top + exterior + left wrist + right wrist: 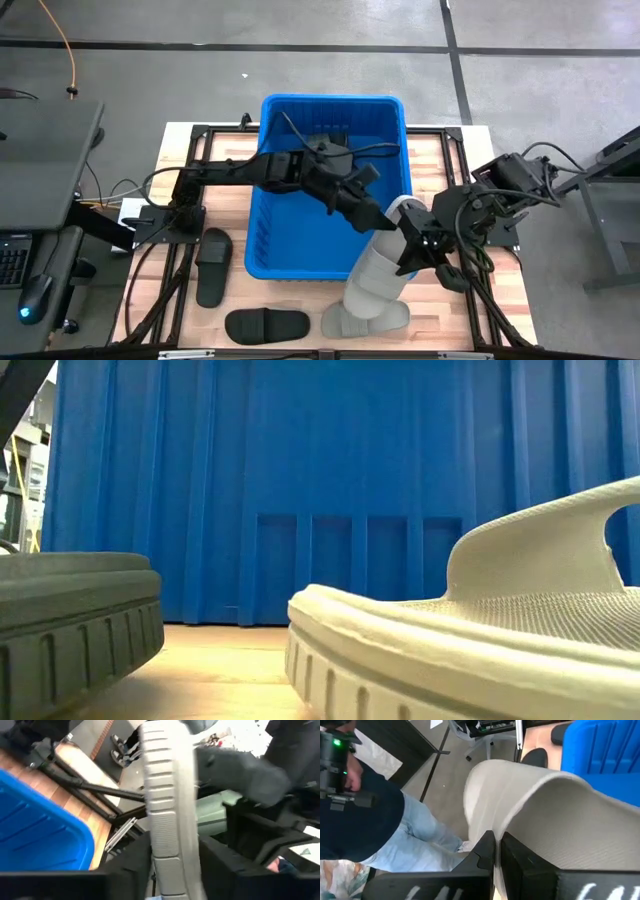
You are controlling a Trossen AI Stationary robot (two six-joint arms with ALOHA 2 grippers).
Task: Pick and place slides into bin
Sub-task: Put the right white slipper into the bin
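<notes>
Wooden table on grey floor.

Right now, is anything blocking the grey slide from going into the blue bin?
Nothing visible does. The light grey slide is held by the right gripper beside the bin's rim, with the left gripper at its top end. The bin is open-topped.
</notes>
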